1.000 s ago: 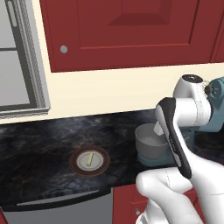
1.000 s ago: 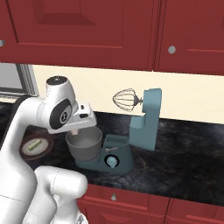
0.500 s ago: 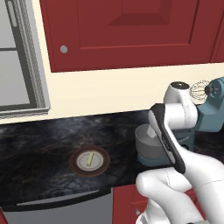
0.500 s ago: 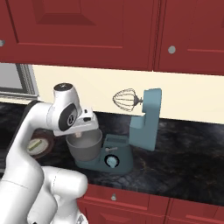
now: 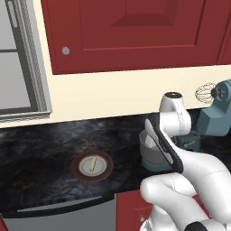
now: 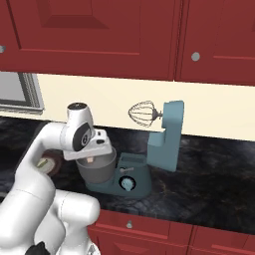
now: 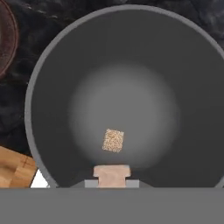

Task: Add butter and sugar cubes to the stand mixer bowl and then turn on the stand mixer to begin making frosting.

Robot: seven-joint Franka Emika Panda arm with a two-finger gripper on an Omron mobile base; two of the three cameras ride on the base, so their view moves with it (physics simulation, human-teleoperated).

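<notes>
I count one round grey metal stand mixer bowl (image 7: 122, 87), seated on the base of the one teal-blue stand mixer (image 6: 162, 144), whose head is tilted up with its single wire whisk (image 6: 141, 113) in the air. Looking down through the hand camera, I see two sugar cubes: one speckled tan cube (image 7: 113, 140) lying loose on the bowl's floor, and a second pale tan cube (image 7: 112, 173) pinched at the gripper (image 7: 112, 183), whose jaws stand narrowly apart around it. There is one thin pale yellow stick of butter (image 5: 92, 164), lying on the single round white plate with a brown rim (image 5: 80, 172), on the black counter (image 5: 40, 153) well to the left of the bowl. A corner of one wooden board (image 7: 15, 168) shows beside the bowl. Against half a second ago, the hand has come down closer over the bowl's mouth, and the bowl, mixer, plate and butter lie as they did.
</notes>
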